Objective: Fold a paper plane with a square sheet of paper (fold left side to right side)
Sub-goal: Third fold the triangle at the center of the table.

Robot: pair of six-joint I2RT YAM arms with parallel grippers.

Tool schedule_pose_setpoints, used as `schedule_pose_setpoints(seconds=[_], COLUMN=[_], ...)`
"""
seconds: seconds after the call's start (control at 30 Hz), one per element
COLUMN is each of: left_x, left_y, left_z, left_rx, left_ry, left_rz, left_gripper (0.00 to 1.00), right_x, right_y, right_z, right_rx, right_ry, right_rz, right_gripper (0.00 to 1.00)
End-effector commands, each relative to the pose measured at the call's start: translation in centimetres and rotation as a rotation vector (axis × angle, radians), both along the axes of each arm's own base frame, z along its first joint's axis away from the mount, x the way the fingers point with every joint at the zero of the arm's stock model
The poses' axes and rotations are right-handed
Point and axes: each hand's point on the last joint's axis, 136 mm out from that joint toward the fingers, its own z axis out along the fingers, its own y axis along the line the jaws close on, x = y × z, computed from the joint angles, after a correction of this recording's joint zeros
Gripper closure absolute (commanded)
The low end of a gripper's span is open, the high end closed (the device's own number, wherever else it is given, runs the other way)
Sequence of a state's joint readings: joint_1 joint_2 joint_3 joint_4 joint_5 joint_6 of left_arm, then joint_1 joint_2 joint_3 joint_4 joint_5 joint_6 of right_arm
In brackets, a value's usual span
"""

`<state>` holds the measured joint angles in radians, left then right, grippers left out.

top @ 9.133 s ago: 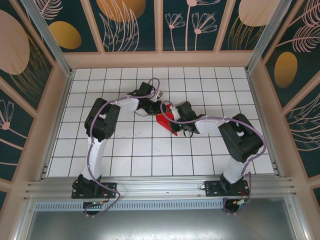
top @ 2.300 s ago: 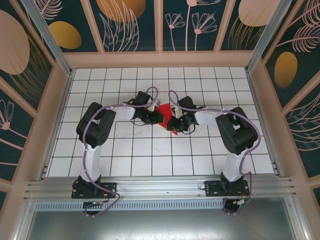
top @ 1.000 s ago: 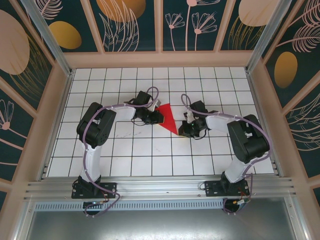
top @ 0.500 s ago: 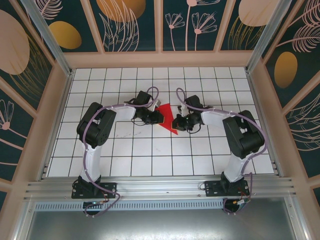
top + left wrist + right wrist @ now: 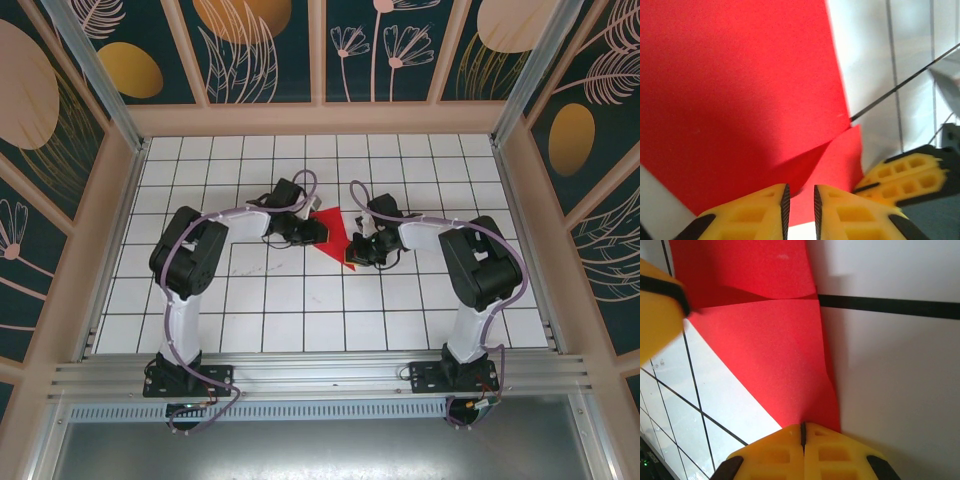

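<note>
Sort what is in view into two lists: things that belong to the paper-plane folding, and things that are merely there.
Belonging to the job: red paper, left gripper, right gripper.

Merely there: white grid table, patterned walls, metal rail at the near edge.

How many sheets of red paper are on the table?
1. One folded red sheet lies between the left claw and the right claw. More could be hidden beneath it.
</note>
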<state>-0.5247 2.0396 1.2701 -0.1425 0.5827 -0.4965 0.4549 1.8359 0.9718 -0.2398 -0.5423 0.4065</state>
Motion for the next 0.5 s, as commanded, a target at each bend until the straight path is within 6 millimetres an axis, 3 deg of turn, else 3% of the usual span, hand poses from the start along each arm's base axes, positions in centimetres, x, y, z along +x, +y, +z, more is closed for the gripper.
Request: schedule_pose_setpoints(seconds=[0.0,0.2,0.47], left_x=[-0.9,-3.9,-4.7], left_y=[-0.3,-2.1,-3.8], left_z=[3.1,1.0,-0.2], left_rx=[-0.032,-0.064,-0.094], left_ry=[-0.054,0.014,0.037], left_rz=[-0.034,-0.087,-0.117], left_gripper=[0.79,0.84,0.85], right_x=[-1.5,-1.5,-1.7], right_y=[-2.4,-2.3,-2.3], right_z=[-2.8,-2.8,-3.0], right_rx=[-0.143,-0.145,-0.15], right_ry=[0.073,0.073,0.078], right_rz=[-0.012,-0.01,-0.008], right_gripper=[1.0,1.0,1.0])
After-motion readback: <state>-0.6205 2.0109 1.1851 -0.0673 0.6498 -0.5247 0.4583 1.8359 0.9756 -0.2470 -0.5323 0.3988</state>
